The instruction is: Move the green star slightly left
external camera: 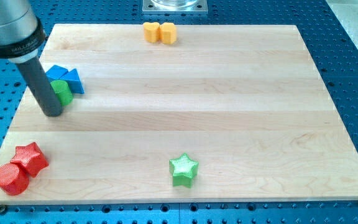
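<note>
One step remains wholly undone, you see: my tip [53, 113], a plain dark rod grasping nothing since it has no jaws, sits at nine o'clock on the pale wooden board [229, 93], touching the green cylinder [61, 92], well apart from the green star [183, 170] at six o'clock. You likely need to bring my tip round to the star's three o'clock side and nudge gently; its ridged plastic should slide easily.

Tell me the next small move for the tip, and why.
Probably swing my tip across the board to just right of the green star. It now sits at the view's left, beside the green block and blue blocks, far from the star; pushing left needs contact on the star's right side.
</note>
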`<control>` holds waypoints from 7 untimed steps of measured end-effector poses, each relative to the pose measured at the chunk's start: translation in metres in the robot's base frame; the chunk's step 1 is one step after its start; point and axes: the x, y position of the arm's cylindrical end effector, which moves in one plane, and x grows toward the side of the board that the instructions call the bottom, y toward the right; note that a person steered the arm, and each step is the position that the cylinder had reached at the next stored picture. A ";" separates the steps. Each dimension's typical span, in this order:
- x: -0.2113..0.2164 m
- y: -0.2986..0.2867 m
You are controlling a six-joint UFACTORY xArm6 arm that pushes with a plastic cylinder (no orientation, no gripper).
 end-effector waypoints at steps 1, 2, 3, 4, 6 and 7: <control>-0.001 -0.003; 0.008 -0.015; 0.054 0.002; 0.094 0.082; 0.099 0.255; 0.106 0.335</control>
